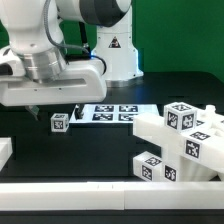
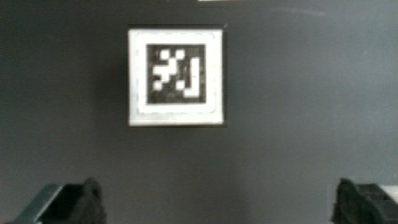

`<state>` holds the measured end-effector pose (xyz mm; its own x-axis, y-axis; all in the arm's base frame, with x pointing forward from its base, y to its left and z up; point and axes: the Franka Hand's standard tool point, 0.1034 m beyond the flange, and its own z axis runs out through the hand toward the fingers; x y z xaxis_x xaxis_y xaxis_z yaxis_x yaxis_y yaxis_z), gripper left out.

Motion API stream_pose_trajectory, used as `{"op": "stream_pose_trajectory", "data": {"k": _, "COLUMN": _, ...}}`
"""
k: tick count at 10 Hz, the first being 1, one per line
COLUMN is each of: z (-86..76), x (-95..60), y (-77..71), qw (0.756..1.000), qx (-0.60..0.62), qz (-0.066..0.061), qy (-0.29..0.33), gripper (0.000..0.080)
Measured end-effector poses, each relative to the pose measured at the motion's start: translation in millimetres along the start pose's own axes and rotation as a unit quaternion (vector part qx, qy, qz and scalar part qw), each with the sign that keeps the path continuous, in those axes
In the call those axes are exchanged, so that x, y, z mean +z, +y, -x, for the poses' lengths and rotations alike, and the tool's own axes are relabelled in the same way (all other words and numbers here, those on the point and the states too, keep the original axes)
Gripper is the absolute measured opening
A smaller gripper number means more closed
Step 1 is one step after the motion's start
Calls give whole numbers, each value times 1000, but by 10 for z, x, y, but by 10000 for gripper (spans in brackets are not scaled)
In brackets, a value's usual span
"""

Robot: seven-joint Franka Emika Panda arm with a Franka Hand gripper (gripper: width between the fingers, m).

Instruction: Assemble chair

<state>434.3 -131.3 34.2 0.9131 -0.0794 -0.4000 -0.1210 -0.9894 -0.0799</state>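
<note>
While the hand hangs wide open and empty, a small tagged chair block sits alone on the dark worktop right below it.

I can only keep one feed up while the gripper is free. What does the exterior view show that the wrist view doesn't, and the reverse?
Exterior only: the arm over the table, the marker board, the cluster of tagged chair parts at the exterior view's right, and a plain white block at its left edge.
Wrist only: the tagged block's top face head-on, and the fingertips spread wide with nothing between them.
Both: that small tagged block alone on the dark table, below the gripper.
</note>
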Motion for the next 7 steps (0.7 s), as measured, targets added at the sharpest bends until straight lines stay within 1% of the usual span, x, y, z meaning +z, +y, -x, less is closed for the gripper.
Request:
{"op": "stream_pose_trajectory", "data": {"k": 1, "z": -4, "x": 8, "y": -4, "qw": 999, "qx": -3, "qz": 1, "qy": -35, "gripper": 648}}
{"op": "stream_pose_trajectory", "data": {"k": 2, "z": -26, "x": 14, "y": -21, "qw": 998, "qx": -4, "qz": -5, "qy": -63, "gripper": 648}}
{"op": "stream_pose_trajectory", "data": {"k": 4, "z": 26, "x": 44, "y": -41, "qw": 992, "qx": -6, "qz": -12, "qy": -128, "gripper": 648}}
{"op": "stream_pose_trajectory", "data": {"k": 5, "z": 18, "x": 55, "y": -25, "qw": 987, "qx": -6, "qz": -13, "qy": -159, "gripper": 648}}
{"op": "stream_pose_trajectory", "data": {"k": 6, "z": 16, "x": 39, "y": 58, "qw": 978, "qx": -1, "qz": -20, "qy": -207, "gripper": 648}}
{"op": "stream_pose_trajectory", "data": {"k": 7, "z": -72, "x": 40, "y": 133, "qw": 976, "qx": 9, "qz": -13, "qy": -218, "gripper": 648}}
